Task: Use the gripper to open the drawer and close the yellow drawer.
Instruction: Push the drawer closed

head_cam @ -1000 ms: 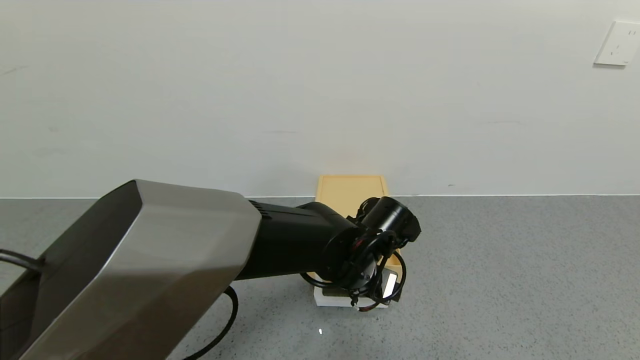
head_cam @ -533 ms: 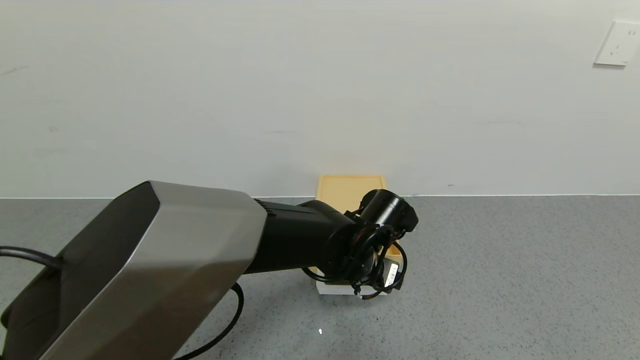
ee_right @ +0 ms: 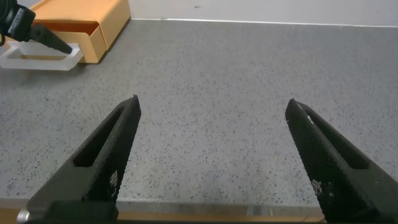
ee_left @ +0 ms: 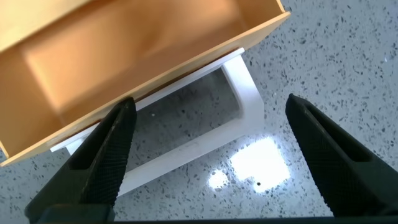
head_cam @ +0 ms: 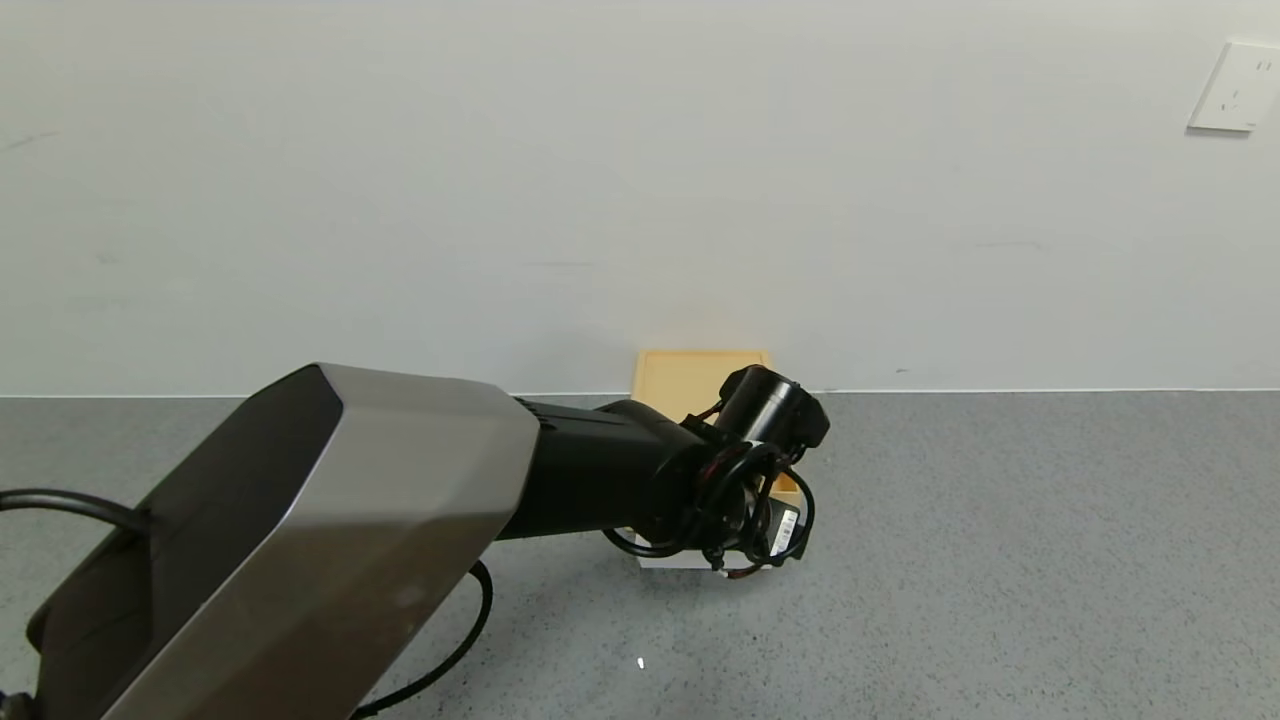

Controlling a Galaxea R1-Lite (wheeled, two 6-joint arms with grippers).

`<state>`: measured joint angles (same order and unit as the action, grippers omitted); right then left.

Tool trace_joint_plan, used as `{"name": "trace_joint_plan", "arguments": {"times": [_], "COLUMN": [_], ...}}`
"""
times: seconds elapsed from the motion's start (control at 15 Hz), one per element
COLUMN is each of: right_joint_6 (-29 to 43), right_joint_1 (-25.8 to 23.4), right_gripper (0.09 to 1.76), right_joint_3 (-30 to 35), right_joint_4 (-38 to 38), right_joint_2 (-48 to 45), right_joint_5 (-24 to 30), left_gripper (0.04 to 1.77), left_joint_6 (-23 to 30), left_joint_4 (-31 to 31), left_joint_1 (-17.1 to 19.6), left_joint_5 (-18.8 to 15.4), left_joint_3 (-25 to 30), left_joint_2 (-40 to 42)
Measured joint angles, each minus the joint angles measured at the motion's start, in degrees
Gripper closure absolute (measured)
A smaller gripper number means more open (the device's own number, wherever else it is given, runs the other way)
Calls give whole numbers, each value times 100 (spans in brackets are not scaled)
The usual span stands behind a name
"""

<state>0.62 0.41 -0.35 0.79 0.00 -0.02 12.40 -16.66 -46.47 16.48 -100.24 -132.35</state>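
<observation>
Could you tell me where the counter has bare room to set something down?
Bare grey counter stretches right of the drawer to the wall; the right hand hangs open there. It's crowded at the drawer's front, where the open left hand straddles the white handle.

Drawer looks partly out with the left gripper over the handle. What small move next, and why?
Probably keep pushing the drawer toward the wall. Its tray is out of the box, and the open left gripper straddles the white loop handle without clamping it. A short forward nudge against the drawer front should seat it. The right gripper hangs open over the grey counter, off to the side.
</observation>
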Motion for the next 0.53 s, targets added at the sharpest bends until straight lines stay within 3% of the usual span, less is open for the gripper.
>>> {"name": "trace_joint_plan", "arguments": {"times": [0.53], "right_joint_6": [0], "right_joint_1": [0], "right_gripper": [14], "right_joint_3": [0], "right_joint_4": [-2], "right_joint_2": [0], "right_joint_5": [2], "left_gripper": [8], "left_joint_6": [-188], "left_joint_4": [178], "left_joint_1": [118], "left_joint_5": [-67], "left_joint_3": [-389], "left_joint_2": [-216]}}
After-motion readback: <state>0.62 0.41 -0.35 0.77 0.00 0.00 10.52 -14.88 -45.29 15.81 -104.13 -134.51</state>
